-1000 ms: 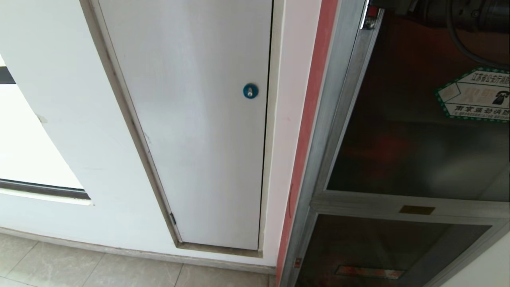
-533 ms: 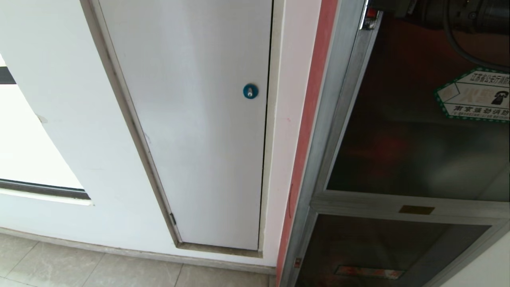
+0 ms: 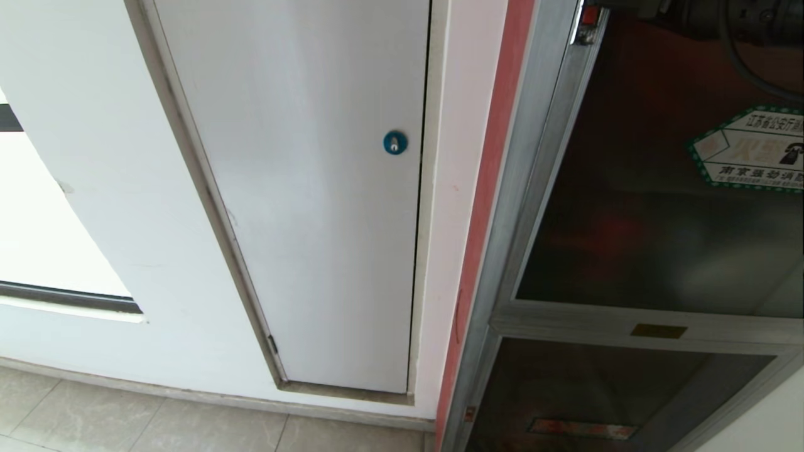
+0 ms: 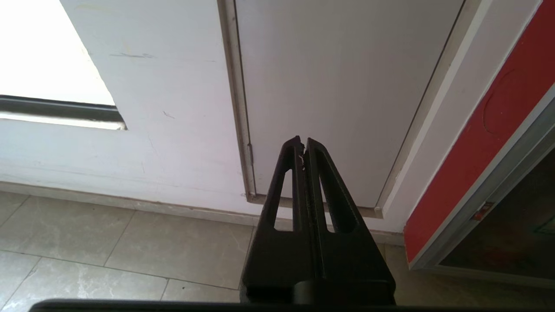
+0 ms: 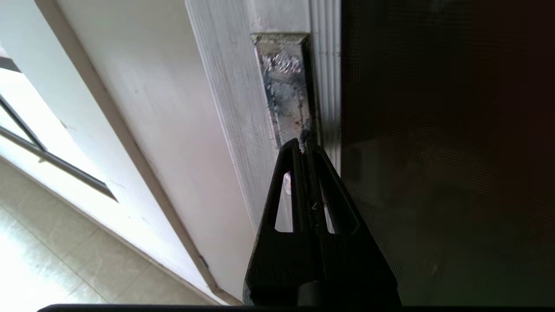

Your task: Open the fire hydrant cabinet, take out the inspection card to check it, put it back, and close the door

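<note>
The fire hydrant cabinet [image 3: 502,251] stands at the right of the head view, silver-framed with a red side strip. Its door [image 3: 628,220] is dark tinted glass bearing a green-bordered hexagonal sticker [image 3: 754,150]. My right arm [image 3: 722,16] reaches in at the top right edge. In the right wrist view my right gripper [image 5: 305,143] is shut and empty, its tips against the lower end of a worn metal latch plate [image 5: 284,86] on the door's silver frame, beside the glass [image 5: 433,151]. My left gripper [image 4: 302,141] hangs parked and shut, low near the floor. The inspection card is hidden.
A plain white panel door [image 3: 301,188] with a round blue lock [image 3: 395,143] fills the wall left of the cabinet. Below the door sits a smaller dark glass panel with a reddish label [image 3: 581,429]. Grey floor tiles [image 3: 125,420] lie below, and a bright window [image 3: 38,238] is at the far left.
The right arm at the top edge has crept slightly up and to the right. The door's frame edge and sticker have shifted a little rightward with it. The left arm has kept still.
</note>
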